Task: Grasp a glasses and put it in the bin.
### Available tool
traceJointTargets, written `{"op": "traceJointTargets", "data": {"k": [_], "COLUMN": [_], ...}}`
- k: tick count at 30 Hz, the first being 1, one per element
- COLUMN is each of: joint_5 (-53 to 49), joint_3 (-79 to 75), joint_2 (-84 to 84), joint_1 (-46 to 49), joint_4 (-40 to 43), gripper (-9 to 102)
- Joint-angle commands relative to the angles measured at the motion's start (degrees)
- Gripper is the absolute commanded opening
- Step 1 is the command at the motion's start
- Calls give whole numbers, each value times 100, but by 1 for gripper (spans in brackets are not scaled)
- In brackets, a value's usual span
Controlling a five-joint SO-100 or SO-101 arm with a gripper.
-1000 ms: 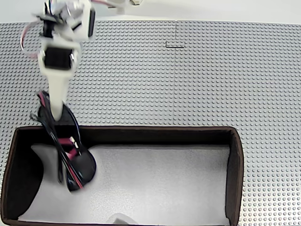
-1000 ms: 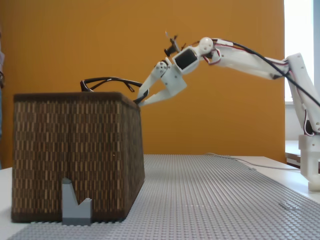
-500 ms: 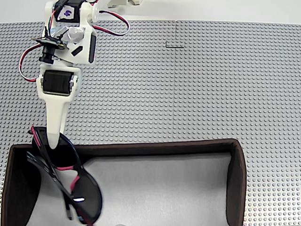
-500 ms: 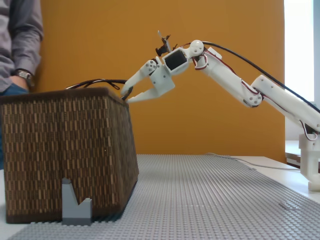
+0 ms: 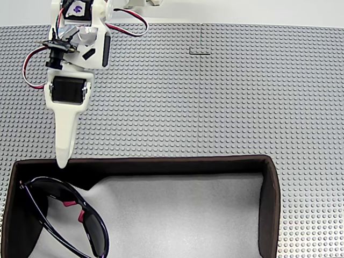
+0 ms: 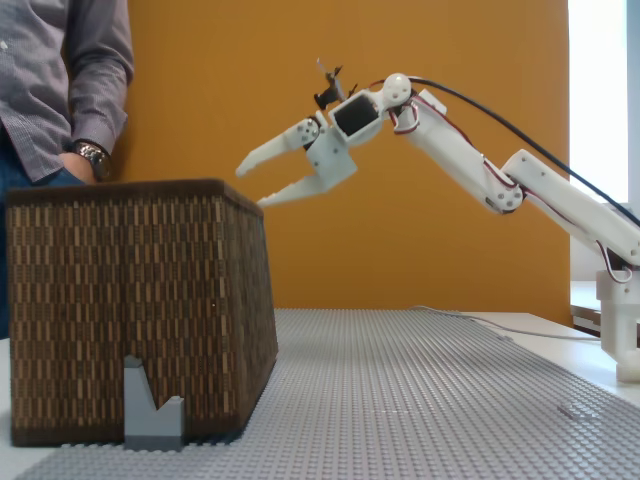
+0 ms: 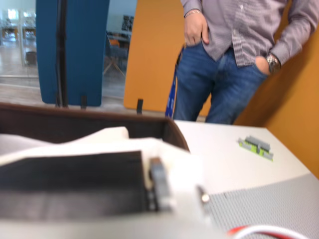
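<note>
- The tool (image 6: 248, 186) hangs in the air beside the upper edge of the bin (image 6: 140, 310) in a fixed view, its two white fingers spread well apart with nothing between them.
- In a fixed view from above, the tool (image 5: 63, 161) points down the picture, its tip over the bin's far wall (image 5: 161, 164) near the bin's left end.
- The glasses (image 5: 67, 215) lie inside the bin, in its left part, on the white foam lining (image 5: 183, 215); the dark frame runs slantwise, and pink-red nose pads (image 5: 75, 209) show on the inner side.
- The glasses are apart from the tool, lower in that picture than its tip.
- The bin stands at the near edge of the grey studded tabletop (image 5: 215, 97) as the view from above shows it, its brown woven wall facing the side camera.
- A small grey brick piece (image 6: 150, 408) stands against the bin's outer wall in the side view.
- A person (image 6: 60, 90) in a checked shirt and jeans stands behind the bin, wearing a wristwatch, in front of an orange wall (image 6: 400, 150).
- In the wrist view the person (image 7: 234, 55) stands past the tabletop's far corner, and the bin's dark rim (image 7: 99, 124) crosses the left half.
</note>
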Motion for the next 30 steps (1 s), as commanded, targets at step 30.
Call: {"op": "traceJointTargets", "data": {"k": [30], "joint_5": [-712], "joint_3": [3788], "joint_2": [7058], "joint_1": [545], "joint_4": [-1222], "gripper": [19]}}
